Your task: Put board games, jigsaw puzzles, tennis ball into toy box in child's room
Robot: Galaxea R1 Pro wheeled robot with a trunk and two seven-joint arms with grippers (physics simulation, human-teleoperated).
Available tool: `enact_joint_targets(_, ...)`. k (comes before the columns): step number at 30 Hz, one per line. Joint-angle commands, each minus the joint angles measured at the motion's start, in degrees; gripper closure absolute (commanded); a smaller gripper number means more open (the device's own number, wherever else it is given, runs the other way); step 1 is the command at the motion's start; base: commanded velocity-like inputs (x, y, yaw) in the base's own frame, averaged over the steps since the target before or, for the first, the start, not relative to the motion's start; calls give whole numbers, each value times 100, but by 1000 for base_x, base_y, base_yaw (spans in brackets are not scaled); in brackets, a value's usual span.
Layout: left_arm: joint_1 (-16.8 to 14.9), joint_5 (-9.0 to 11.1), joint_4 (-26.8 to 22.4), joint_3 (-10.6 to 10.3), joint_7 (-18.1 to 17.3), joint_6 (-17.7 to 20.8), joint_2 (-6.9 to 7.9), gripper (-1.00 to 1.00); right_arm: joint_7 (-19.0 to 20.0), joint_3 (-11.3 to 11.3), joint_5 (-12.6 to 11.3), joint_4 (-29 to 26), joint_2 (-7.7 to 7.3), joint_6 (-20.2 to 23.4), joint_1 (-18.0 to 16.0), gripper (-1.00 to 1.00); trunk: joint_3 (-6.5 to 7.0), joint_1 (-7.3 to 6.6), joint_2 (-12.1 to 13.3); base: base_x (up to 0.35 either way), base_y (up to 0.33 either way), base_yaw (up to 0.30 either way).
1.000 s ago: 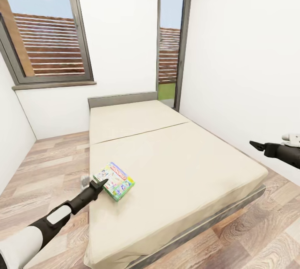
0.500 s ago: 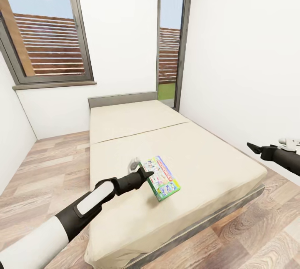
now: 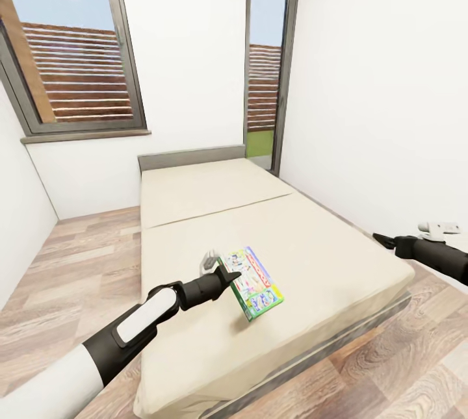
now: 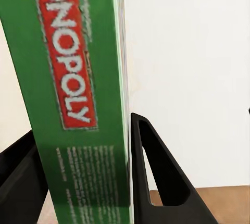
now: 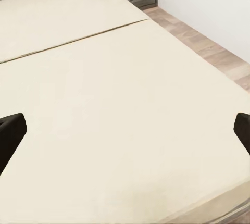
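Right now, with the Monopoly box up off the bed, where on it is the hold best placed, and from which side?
Best on a thin edge, as now: the left gripper comes from the robot's side, one finger on each broad face of the Monopoly box. The box is flat and tilted above the bed, so its narrow thickness fits between the jaws.

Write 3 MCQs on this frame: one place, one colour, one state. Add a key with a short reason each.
1. Where is the board game?
A. on the floor
B. above the bed, in the left hand
C. on the windowsill

2. Colour of the box's edge around the MONOPOLY banner?
A. green
B. purple
C. black

3. State of the right hand?
A. shut on a ball
B. shut on a box
C. open

Key: B, the head view shows it gripped over the mattress; A, the left wrist view shows green; C, its fingers stand wide apart over bare bedding.
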Motion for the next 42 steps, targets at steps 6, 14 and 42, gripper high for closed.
enact_joint_targets(6,79,81,23,30,-50,-7,95,100,44,1,19,-4,-2,36,-5,-100,102,-133,239,0,0,56)
enact_joint_targets(14,315,44,-26,482,-97,-10,236,100,44,-23,17,-11,-2,533,-12,-100,246,-309,560,0,0,251)
enact_joint_targets(42,981,-16,-1205,584,974,-68,353,100,585,697,61,-20,72,1138,-601,-100,707,-924,1683,0,0,293)
